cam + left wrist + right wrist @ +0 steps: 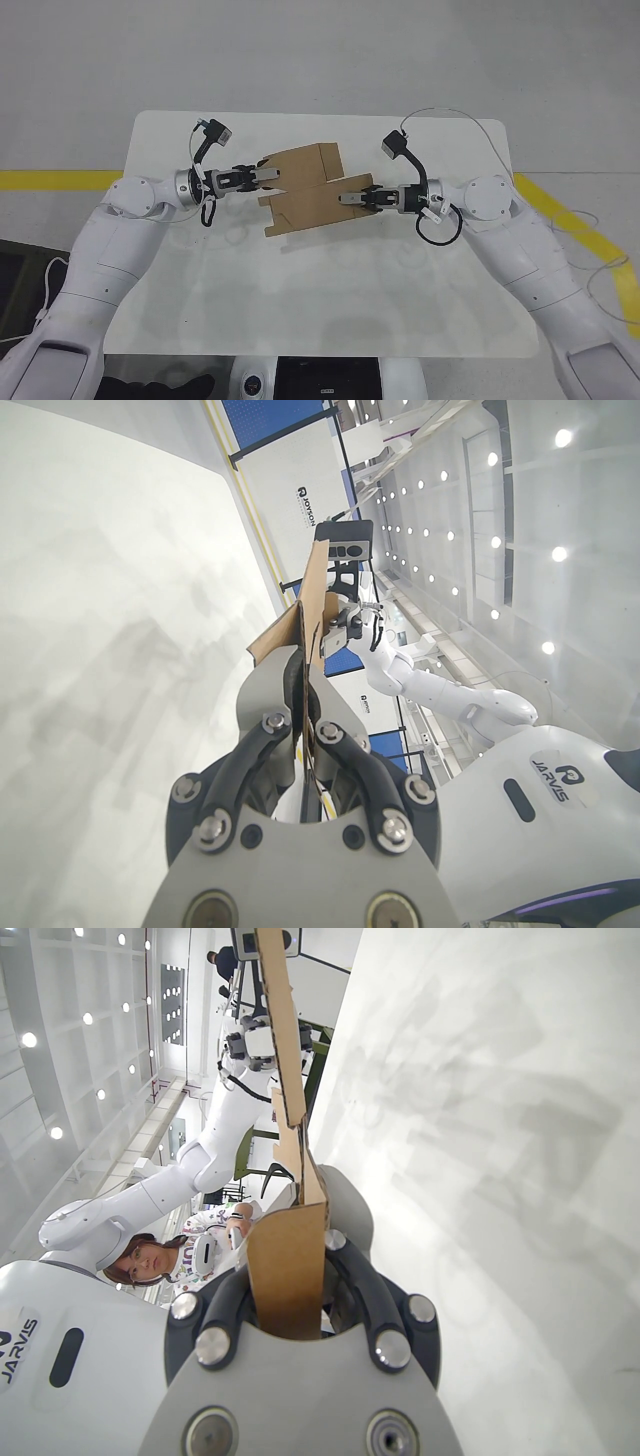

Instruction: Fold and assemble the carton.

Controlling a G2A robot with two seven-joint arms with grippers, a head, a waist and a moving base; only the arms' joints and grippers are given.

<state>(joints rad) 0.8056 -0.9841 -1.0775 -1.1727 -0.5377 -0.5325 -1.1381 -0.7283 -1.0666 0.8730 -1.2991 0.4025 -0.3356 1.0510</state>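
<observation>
Top view is showing carton (305, 190) broad face above table (200, 300); wrist views are showing it edge-on. Left fingers (265, 680) clamping its left edge, right fingers (345, 1203) clamping right edge.

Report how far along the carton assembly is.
Done: the carton is lifted off the table. In hand: the left end effector and right end effector are shut on its opposite edges. Left: it is an almost flat blank; no walls stand, so the folding and assembly remain.
</observation>
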